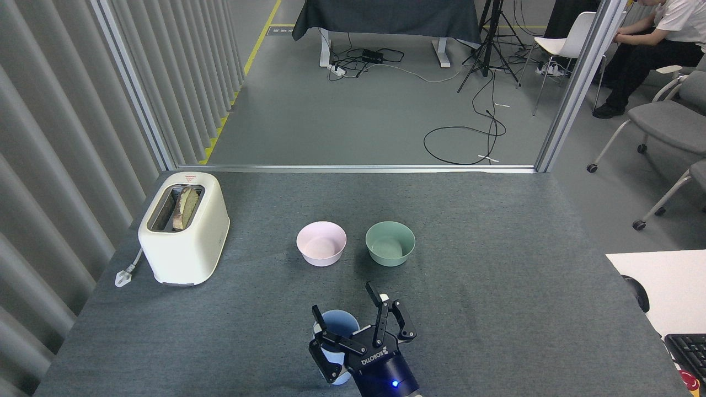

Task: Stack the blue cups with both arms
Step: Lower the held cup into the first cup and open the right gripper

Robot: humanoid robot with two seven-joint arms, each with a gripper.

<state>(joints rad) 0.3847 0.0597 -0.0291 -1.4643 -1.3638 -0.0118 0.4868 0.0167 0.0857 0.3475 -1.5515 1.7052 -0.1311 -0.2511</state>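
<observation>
Nearer than the pink bowl: the blue cup (337, 325) stands upright on the table (496, 275), straight towards me from the pink bowl (321, 243) and well apart from it.
Second cup: only one rim shows; I cannot tell whether the other blue cup is nested inside or hidden by the arm.
Right tool: the right tool (357, 325) sits over the cup's near side with its fingers (380, 317) spread wide, pinching nothing. One finger flanks the cup wall and the other stands clear to the right, on the green bowl (390, 243) side of the pink bowl.
Left tool: not in sight.
Step in hand: judged as letting go of the cup and clearing off, or lining up afresh on it.
Doing it well: keep the fingers spread and lift straight up before drawing back, so the left-hand finger does not hook the rim and tip the cup.
Risk: the cup is tall, narrow and likely light, so a brush on the rim could topple it towards the pink bowl.
Clear of it: the toaster (185, 234), far left of the pink bowl, plays no part.
</observation>
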